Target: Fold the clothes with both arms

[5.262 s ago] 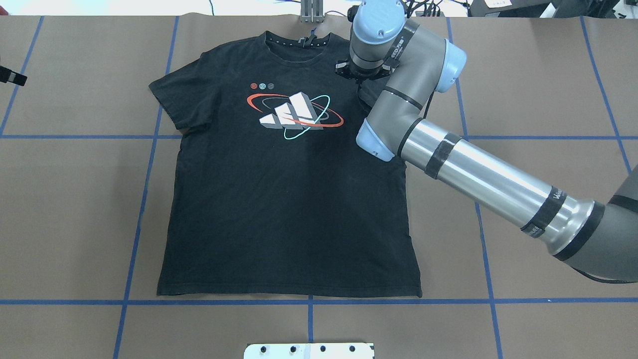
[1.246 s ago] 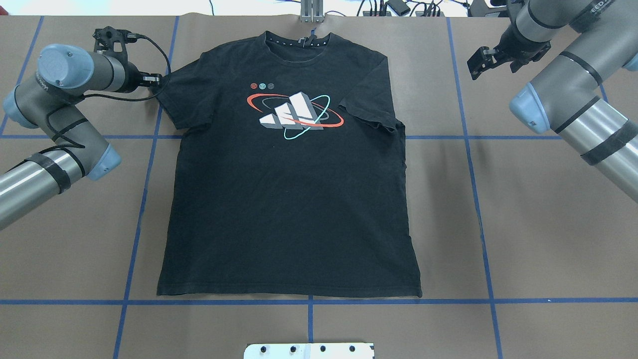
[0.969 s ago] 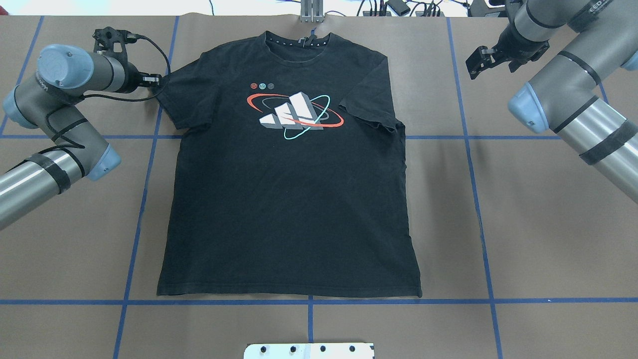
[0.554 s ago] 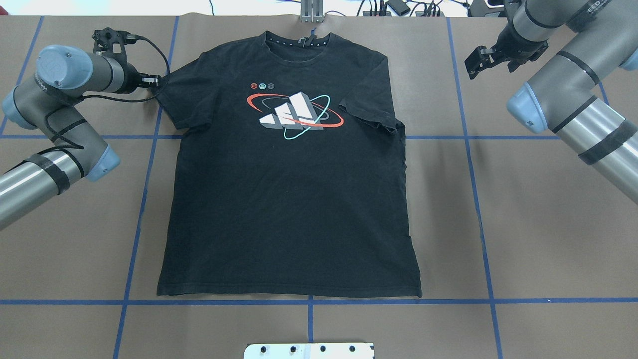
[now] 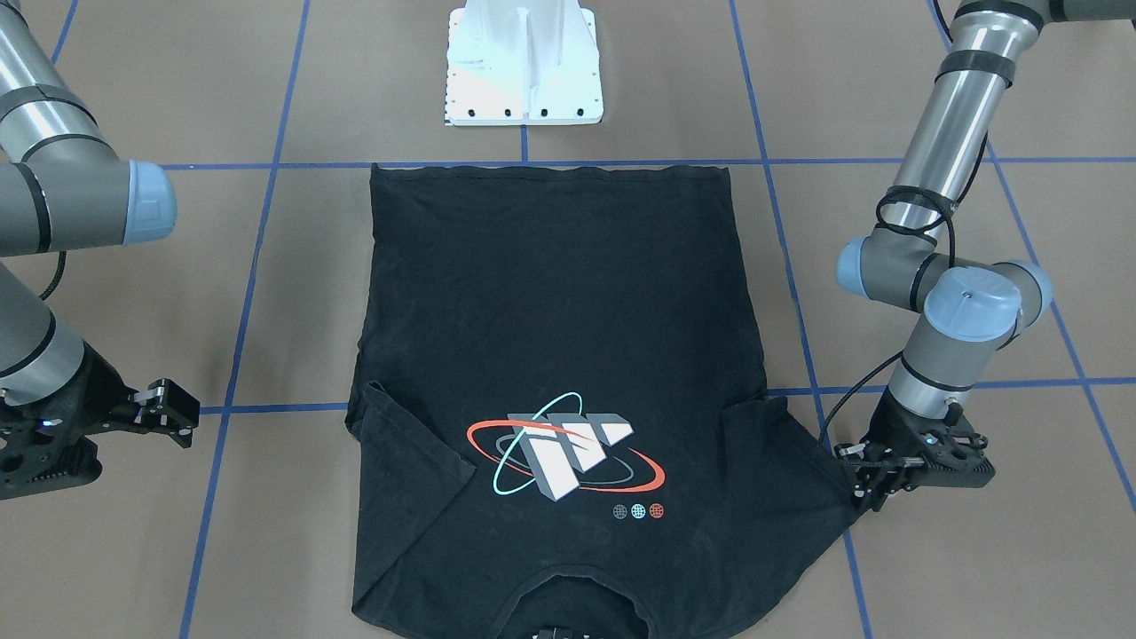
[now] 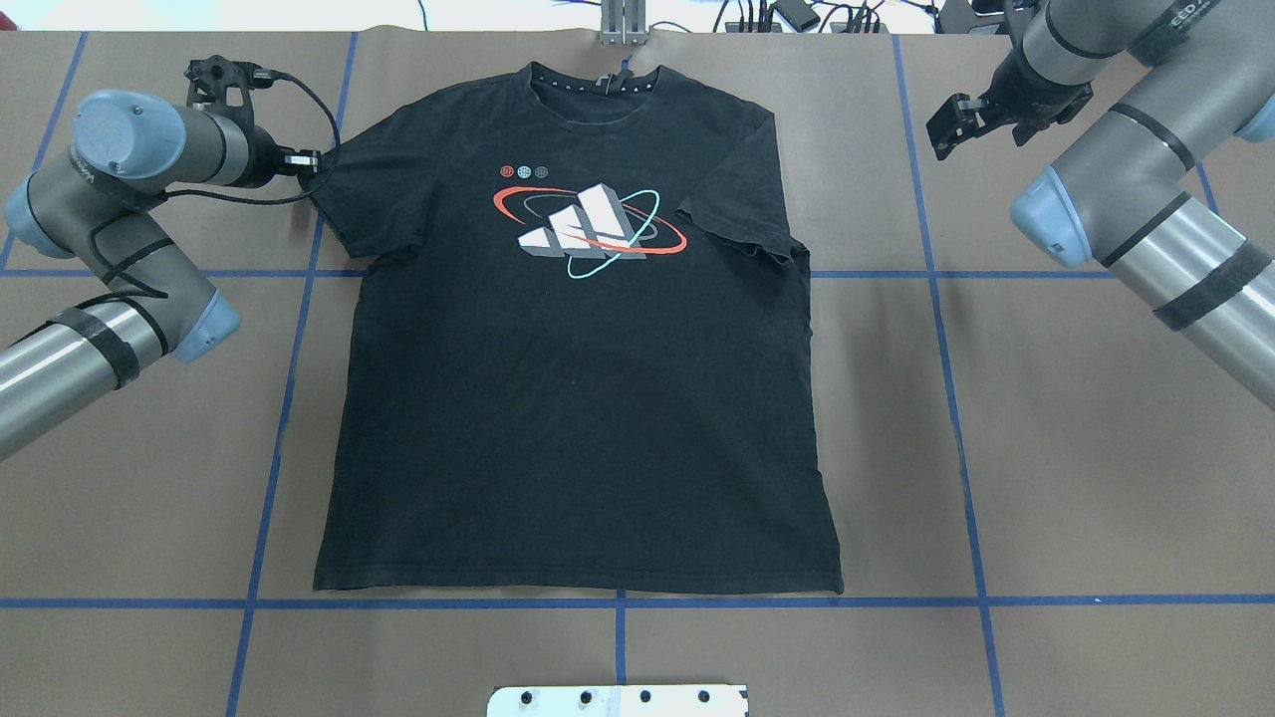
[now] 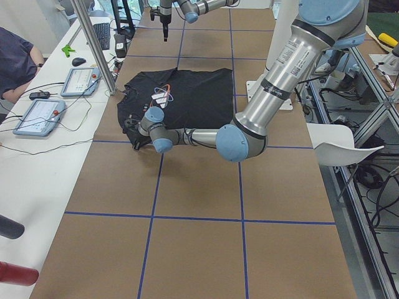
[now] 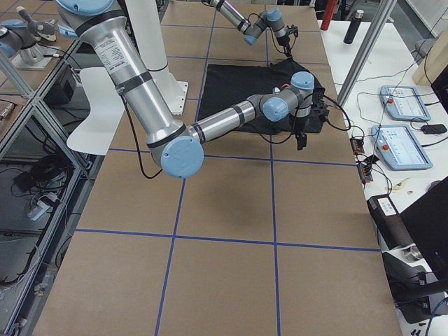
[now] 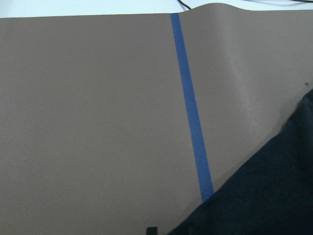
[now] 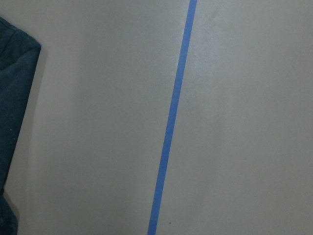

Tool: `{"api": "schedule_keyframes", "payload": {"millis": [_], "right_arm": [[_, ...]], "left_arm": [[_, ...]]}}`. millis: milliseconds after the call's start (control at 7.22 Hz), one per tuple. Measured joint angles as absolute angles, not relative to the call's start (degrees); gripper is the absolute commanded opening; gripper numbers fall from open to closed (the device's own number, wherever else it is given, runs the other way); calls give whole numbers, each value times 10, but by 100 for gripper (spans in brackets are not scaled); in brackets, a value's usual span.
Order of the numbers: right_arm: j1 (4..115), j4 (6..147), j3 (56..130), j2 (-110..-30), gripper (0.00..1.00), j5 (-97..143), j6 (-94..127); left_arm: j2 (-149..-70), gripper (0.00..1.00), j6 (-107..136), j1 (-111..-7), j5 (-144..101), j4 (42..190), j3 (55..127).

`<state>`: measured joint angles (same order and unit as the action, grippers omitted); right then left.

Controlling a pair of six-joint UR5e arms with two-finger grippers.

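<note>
The black T-shirt [image 6: 578, 398] lies flat and print up [image 6: 588, 231], collar at the far edge. Its sleeve on my right side [image 6: 737, 224] is folded inward over the chest; it also shows in the front view [image 5: 413, 444]. The other sleeve lies spread out. My left gripper [image 6: 307, 159] is low at that sleeve's outer tip, and in the front view [image 5: 852, 477] its jaws are closing on the tip. The left wrist view shows shirt cloth [image 9: 264, 196] at lower right. My right gripper [image 6: 946, 124] is open and empty, off the shirt at the far right [image 5: 173, 413].
Brown paper with blue tape lines [image 6: 618, 601] covers the table. The white pedestal base [image 5: 524, 62] stands just behind the shirt's hem. A metal post [image 6: 623, 20] stands beyond the collar. Operator tablets [image 7: 43, 115] lie on a side table past the far edge.
Five seconds ago the right arm was over the shirt's shoulder; it has since pulled back, leaving that sleeve folded in. The left arm came in to the other sleeve. In the last second the right gripper drifted slightly.
</note>
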<state>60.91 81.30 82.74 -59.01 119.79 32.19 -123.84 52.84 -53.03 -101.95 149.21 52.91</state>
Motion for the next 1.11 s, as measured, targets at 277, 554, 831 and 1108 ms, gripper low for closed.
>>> {"api": "schedule_keyframes", "payload": {"millis": [277, 554, 831, 1108], "right_arm": [[609, 813, 827, -590, 100, 1198, 322], [609, 813, 827, -590, 100, 1198, 323], [609, 813, 828, -590, 100, 1198, 323], [609, 813, 828, -589, 100, 1198, 324]], "left_arm": [[-1238, 0, 528, -530, -1020, 1493, 533], [-1242, 0, 532, -531, -1023, 1488, 545], [-1263, 0, 570, -532, -1036, 1481, 550], [-1303, 0, 629, -531, -1051, 1454, 553]]}}
